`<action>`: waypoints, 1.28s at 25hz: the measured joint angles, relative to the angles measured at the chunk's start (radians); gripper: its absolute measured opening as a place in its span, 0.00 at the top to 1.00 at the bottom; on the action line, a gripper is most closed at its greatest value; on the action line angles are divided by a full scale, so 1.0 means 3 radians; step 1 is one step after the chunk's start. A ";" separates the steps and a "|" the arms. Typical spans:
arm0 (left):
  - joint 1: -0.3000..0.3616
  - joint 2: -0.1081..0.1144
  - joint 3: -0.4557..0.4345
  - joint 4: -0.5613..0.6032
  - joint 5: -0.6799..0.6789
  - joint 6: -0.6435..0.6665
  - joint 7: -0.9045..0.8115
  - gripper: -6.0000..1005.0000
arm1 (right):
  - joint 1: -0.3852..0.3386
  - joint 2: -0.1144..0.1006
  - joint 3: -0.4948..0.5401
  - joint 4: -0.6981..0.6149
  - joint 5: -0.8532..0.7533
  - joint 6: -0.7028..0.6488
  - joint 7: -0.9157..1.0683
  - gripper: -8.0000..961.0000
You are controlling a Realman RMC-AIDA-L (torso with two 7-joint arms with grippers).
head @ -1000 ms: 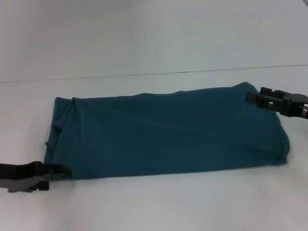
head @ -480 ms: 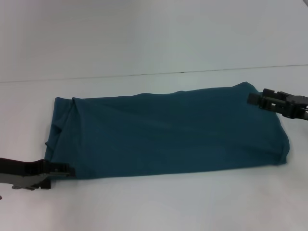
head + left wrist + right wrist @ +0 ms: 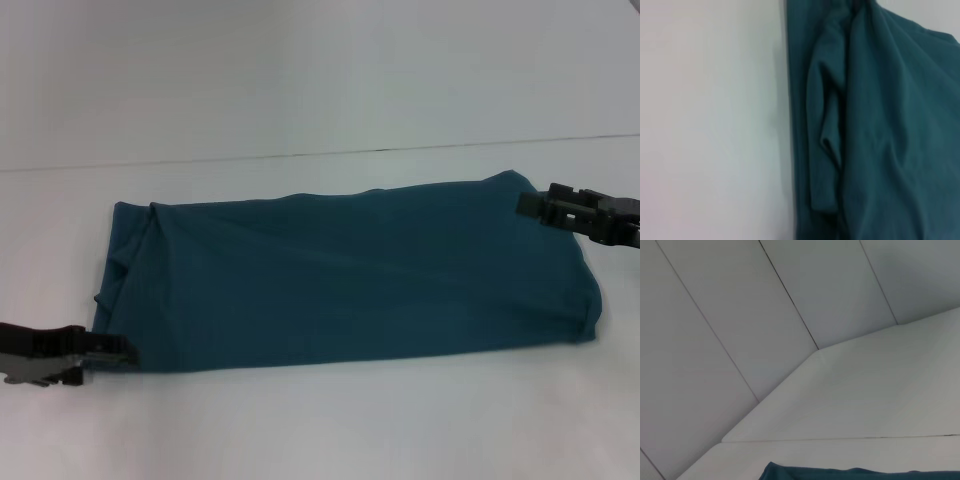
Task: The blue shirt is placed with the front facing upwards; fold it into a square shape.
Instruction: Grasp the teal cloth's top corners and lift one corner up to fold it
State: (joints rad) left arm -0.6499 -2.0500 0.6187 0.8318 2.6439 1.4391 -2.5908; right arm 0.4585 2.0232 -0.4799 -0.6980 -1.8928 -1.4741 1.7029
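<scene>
The blue shirt (image 3: 350, 280) lies on the white table as a long, flat band running left to right, plain side up, with loose folds at its left end. My left gripper (image 3: 125, 350) sits low at the shirt's near left corner, right at the cloth's edge. My right gripper (image 3: 522, 203) is at the far right corner, its tip well above the cloth. The left wrist view shows the shirt's bunched folds (image 3: 880, 125) beside bare table. Only a strip of the shirt's edge (image 3: 840, 474) shows in the right wrist view.
The white table (image 3: 320, 430) extends in front of and behind the shirt. Its far edge (image 3: 300, 155) meets a pale panelled wall (image 3: 740, 315).
My left gripper has shifted slightly, still at the shirt's near left corner. My right gripper has shifted slightly right. The shirt has not moved.
</scene>
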 joint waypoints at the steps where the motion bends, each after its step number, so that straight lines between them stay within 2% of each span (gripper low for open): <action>1: -0.0004 0.0002 -0.0002 0.0006 0.0014 -0.0015 -0.0003 0.10 | 0.0000 0.0000 0.0000 0.0000 0.0000 0.0000 0.0000 0.04; 9: -0.0072 0.0036 -0.0007 0.0018 0.0087 -0.0151 -0.0032 0.10 | -0.0006 0.0000 -0.0001 0.0000 0.0000 0.0000 -0.0001 0.04; 32: -0.0157 0.0012 0.0131 -0.0026 0.0138 -0.0081 -0.0074 0.10 | -0.0026 -0.0009 0.0041 -0.0004 0.0005 -0.0014 -0.0001 0.04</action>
State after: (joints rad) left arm -0.6971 -2.0463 0.6581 0.8240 2.6852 1.4149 -2.6131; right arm 0.4509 2.0205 -0.4677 -0.6993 -1.8912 -1.4783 1.7027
